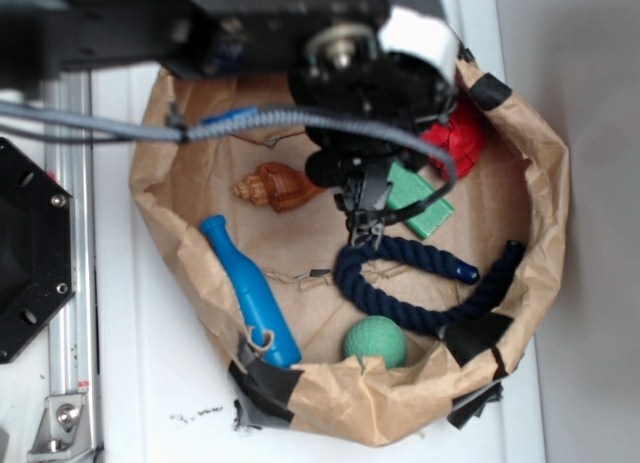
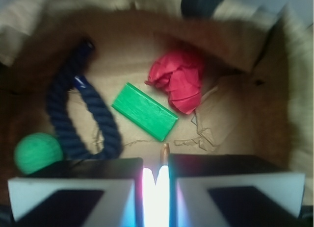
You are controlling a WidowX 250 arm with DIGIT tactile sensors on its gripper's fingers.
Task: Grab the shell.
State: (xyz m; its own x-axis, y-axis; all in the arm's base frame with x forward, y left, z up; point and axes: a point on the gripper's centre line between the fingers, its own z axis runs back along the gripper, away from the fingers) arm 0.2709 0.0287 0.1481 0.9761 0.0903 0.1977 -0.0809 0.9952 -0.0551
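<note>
Shell [image 1: 277, 186], blue bottle [image 1: 250, 292], rope [image 1: 420, 283] inside paper basket [image 1: 545, 173]

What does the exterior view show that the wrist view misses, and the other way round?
Only the exterior view shows the blue bottle-shaped toy and the shell's ridged body. Only the wrist view shows the whole green block unobstructed and the tool nearly shut, with a thin tan tip, perhaps the shell's, at its gap. Both show the navy rope, green ball, red object and paper-lined bin.

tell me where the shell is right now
In the exterior view the shell lies on the paper basket's floor, upper left, above the blue bottle toy and left of the gripper.
</note>
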